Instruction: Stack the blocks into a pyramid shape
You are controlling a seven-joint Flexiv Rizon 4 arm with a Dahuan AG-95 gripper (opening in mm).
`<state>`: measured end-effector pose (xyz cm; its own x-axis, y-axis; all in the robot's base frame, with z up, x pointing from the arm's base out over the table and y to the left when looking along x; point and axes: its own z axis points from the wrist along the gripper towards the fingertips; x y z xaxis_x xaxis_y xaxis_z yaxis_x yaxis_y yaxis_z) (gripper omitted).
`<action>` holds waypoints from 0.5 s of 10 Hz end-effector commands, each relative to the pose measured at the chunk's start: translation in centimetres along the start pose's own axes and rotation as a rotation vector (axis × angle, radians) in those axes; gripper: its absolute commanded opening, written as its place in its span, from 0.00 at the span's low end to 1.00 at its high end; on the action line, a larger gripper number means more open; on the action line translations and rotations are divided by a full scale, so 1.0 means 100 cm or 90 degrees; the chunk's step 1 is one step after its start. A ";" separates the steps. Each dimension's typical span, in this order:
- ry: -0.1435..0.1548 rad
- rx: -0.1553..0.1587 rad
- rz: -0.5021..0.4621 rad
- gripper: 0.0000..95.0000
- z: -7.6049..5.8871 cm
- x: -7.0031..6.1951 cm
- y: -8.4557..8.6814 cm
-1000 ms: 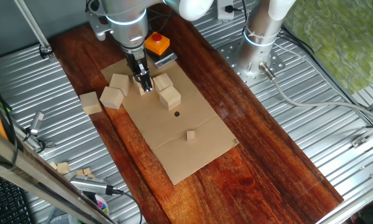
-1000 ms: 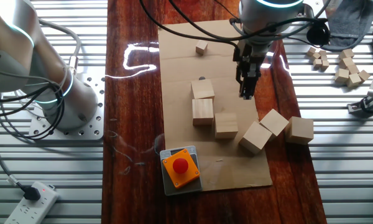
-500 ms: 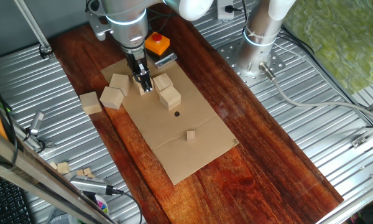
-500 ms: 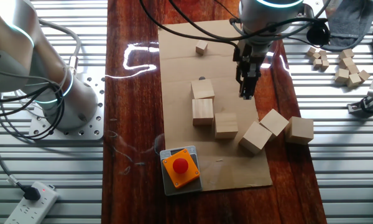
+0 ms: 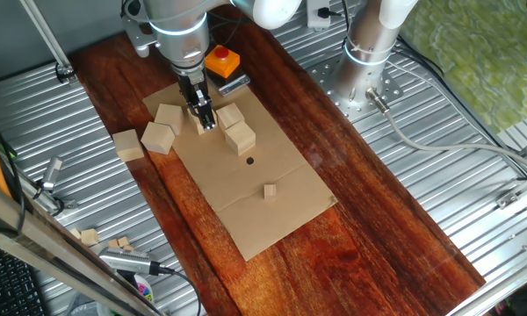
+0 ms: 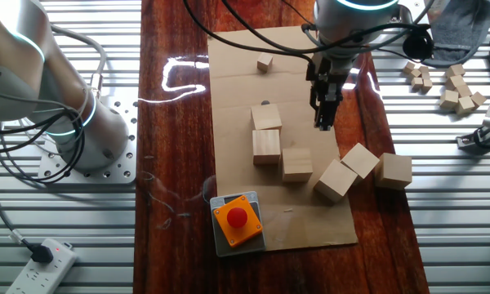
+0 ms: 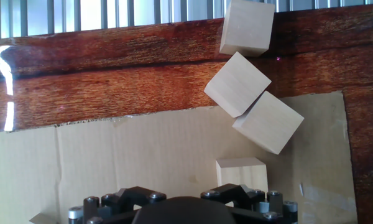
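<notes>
Several pale wooden blocks lie loose, none stacked. In one fixed view two blocks [image 5: 230, 115] [image 5: 240, 137] sit on the cardboard [image 5: 263, 219] right of my gripper [image 5: 206, 123], and three [image 5: 168, 115] [image 5: 157, 138] [image 5: 128, 144] lie to its left. The other fixed view shows a bent row [image 6: 267, 118] [image 6: 266, 147] [image 6: 297, 163] and a touching cluster [image 6: 336, 180] [image 6: 361, 159] [image 6: 394, 171]. My gripper [image 6: 322, 122] hangs above the cardboard between the two groups, its fingers close together and holding nothing. The hand view shows the cluster [image 7: 237, 84] and one nearer block [image 7: 241, 172]; the gripper fingers show at the bottom.
An orange box with a red button [image 6: 235, 219] stands at the cardboard's end. A tiny wooden cube [image 6: 265, 64] lies at the other end, and a dark dot [image 5: 249, 161] marks the sheet. A second arm's base [image 5: 369, 53] is bolted beside the wooden table. Small cubes [image 6: 449, 82] lie on the metal.
</notes>
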<state>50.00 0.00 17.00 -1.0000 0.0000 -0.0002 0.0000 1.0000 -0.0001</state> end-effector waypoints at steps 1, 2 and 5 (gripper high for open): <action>0.000 0.000 0.000 1.00 0.000 0.000 0.000; -0.002 -0.015 -0.145 0.00 0.000 0.000 0.000; -0.002 -0.015 -0.146 0.00 0.000 0.000 0.000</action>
<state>49.98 -0.02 16.99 -0.9936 -0.1130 -0.0029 -0.1131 0.9935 0.0110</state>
